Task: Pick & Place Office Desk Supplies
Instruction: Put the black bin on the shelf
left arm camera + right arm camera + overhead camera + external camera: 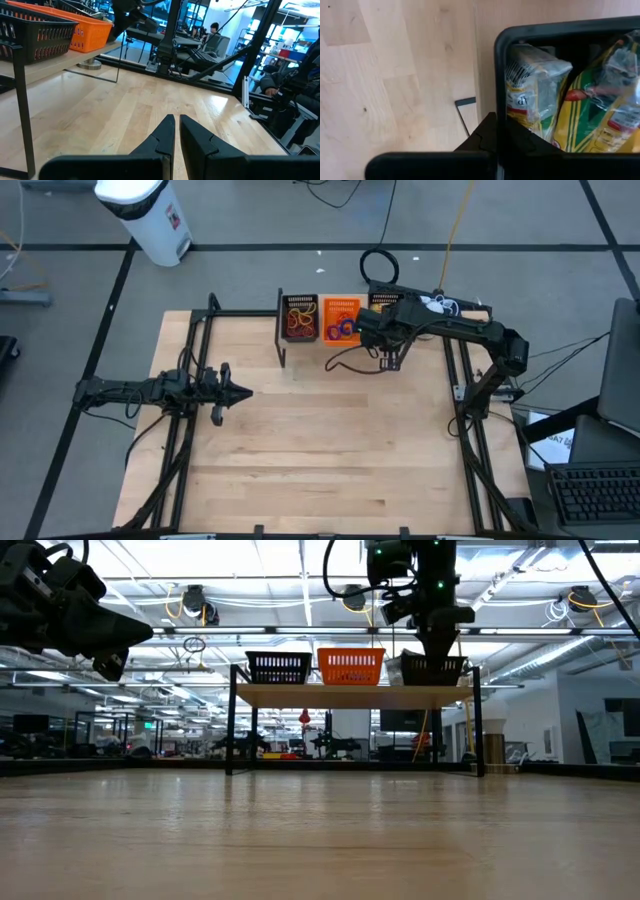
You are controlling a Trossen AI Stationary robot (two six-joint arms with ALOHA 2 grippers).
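Three baskets stand on a raised shelf at the table's far edge. The left black basket (300, 318) holds orange-red rubber bands, and the orange basket (342, 320) holds blue and purple rings. The right black basket (432, 670) holds yellow-and-white packs (535, 90). My right gripper (497, 132) points down over that basket's rim (545, 30), shut, with nothing visible between its fingers. Whether it touches the rim, I cannot tell. My left gripper (235, 392) hovers shut over the table's left side.
The shelf (350, 695) stands on thin dark legs (231, 730) with open space beneath. Dark frame rails (190, 430) run along the table's left and right sides. A loose cable (345, 360) hangs from my right arm. The wooden table top (330, 440) stretches between the arms.
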